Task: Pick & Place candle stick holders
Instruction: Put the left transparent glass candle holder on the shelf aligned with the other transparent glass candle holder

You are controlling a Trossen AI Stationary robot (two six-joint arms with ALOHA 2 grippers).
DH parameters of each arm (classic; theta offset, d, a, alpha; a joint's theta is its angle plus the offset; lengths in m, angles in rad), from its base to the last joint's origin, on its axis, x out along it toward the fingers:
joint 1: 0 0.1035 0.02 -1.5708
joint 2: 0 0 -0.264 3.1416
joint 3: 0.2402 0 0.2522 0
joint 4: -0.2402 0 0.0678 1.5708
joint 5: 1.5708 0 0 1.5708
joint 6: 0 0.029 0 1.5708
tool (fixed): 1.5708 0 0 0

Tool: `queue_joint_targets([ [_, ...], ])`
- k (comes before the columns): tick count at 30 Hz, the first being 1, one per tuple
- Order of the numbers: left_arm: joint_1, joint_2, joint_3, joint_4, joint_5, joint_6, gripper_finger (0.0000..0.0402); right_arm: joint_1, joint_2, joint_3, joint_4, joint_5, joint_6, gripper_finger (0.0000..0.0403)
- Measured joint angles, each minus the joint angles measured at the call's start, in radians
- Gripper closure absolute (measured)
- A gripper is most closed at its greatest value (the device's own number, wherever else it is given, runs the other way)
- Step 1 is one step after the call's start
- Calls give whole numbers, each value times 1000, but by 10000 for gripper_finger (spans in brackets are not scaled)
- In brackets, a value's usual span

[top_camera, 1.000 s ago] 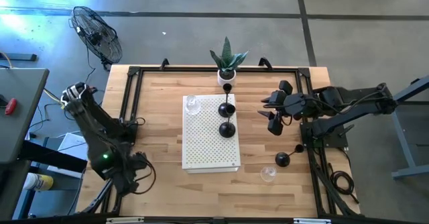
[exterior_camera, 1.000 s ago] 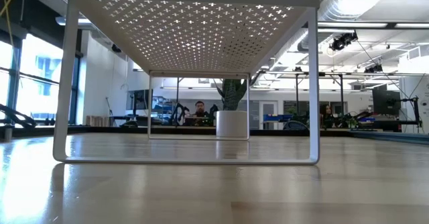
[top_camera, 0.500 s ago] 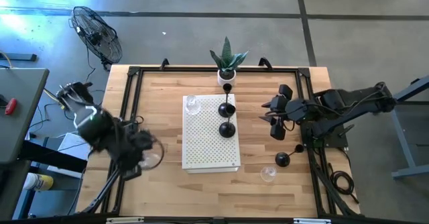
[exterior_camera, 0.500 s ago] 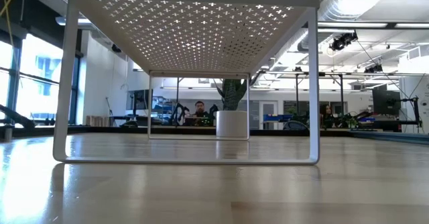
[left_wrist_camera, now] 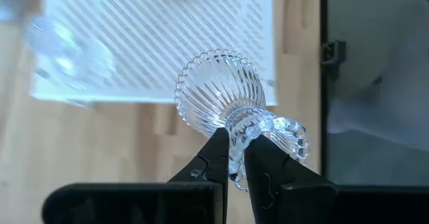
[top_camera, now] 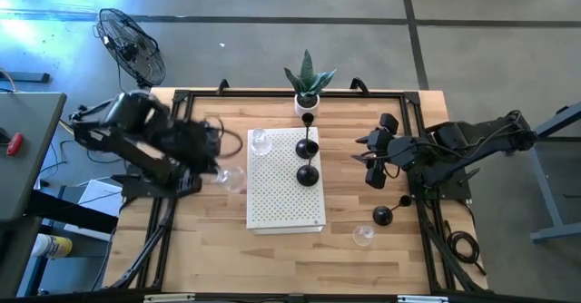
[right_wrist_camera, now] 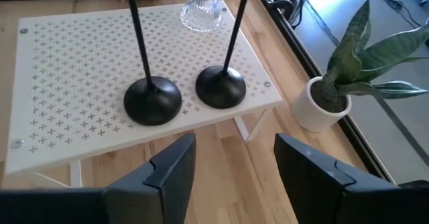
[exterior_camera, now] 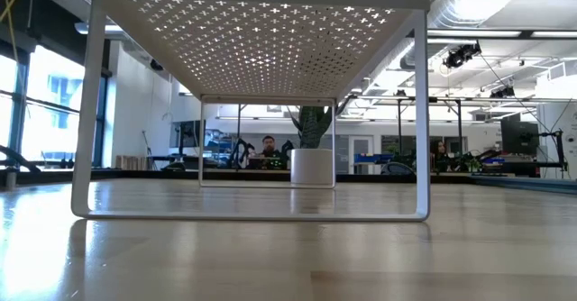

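Left gripper (left_wrist_camera: pixel 233 158) is over the worktop's (top_camera: pixel 209 239) left side, just beside the white perforated stand (top_camera: pixel 272 203). The left wrist view alone shows its fingers (left_wrist_camera: pixel 209 158) pinching the foot of a clear ribbed glass holder (left_wrist_camera: pixel 221 100). The glass is tilted, its long axis running from the fingers toward the stand, cup end leading. In the high view this holder is only a faint blur (top_camera: pixel 231 176).

Right gripper (top_camera: pixel 374 156) hangs over the worktop right of the stand, fingers (right_wrist_camera: pixel 171 163) spread and holding nothing.

On the stand: two black holders with domed bases (top_camera: pixel 309 173) (top_camera: pixel 307 146), stems upright, and a second glass holder (top_camera: pixel 260 141) near the far left corner. The right wrist view shows these bases side by side, apart.

A third black holder and a third glass holder (top_camera: pixel 364 235) sit on the worktop, right near side.

The low view shows only the stand's underside (exterior_camera: pixel 261 31) and the pot (exterior_camera: pixel 312 167). No readable writing anywhere.
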Motion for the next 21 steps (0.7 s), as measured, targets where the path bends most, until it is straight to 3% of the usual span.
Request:
queue_joint_targets([
  [10,296,135,3,0,198,407,380,0,0,0,-2,10,20,208],
  [21,334,210,3,-1,238,551,380,0,0,0,-2,77,20,208],
])
